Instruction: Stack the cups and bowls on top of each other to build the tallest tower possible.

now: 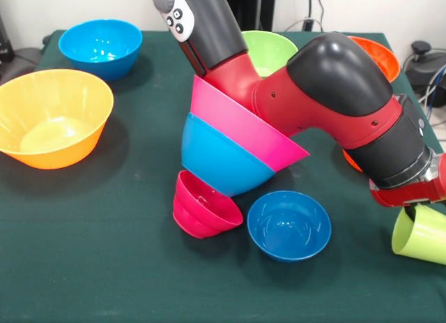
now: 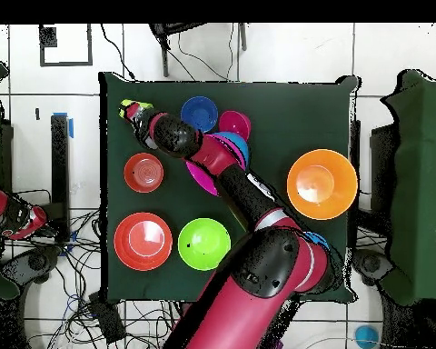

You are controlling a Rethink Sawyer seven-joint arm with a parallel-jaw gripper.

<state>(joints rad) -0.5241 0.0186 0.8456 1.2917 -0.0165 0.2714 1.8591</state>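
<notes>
My gripper (image 1: pixel 412 213) is at the table's right edge in the front view, shut on the rim of the lime-green cup (image 1: pixel 421 234), which hangs tilted. In the overhead view the gripper (image 2: pixel 138 116) and cup (image 2: pixel 129 109) are at the table's top left corner. The large pink bowl (image 1: pixel 237 121) sits nested with a medium blue bowl (image 1: pixel 216 159). The pair is tipped over, leaning on the small crimson bowl (image 1: pixel 205 206) with my forearm against it. A small blue bowl (image 1: pixel 289 225) stands upright beside them. The green bowl (image 1: pixel 268 49) is partly hidden behind the arm.
A large orange bowl (image 1: pixel 52 117) and another blue bowl (image 1: pixel 101 47) stand at the left. A red-orange bowl (image 1: pixel 376 54) shows behind the elbow. Overhead, two red-orange bowls (image 2: pixel 143 173) (image 2: pixel 143 241) and the green bowl (image 2: pixel 203 244) lie left of the arm.
</notes>
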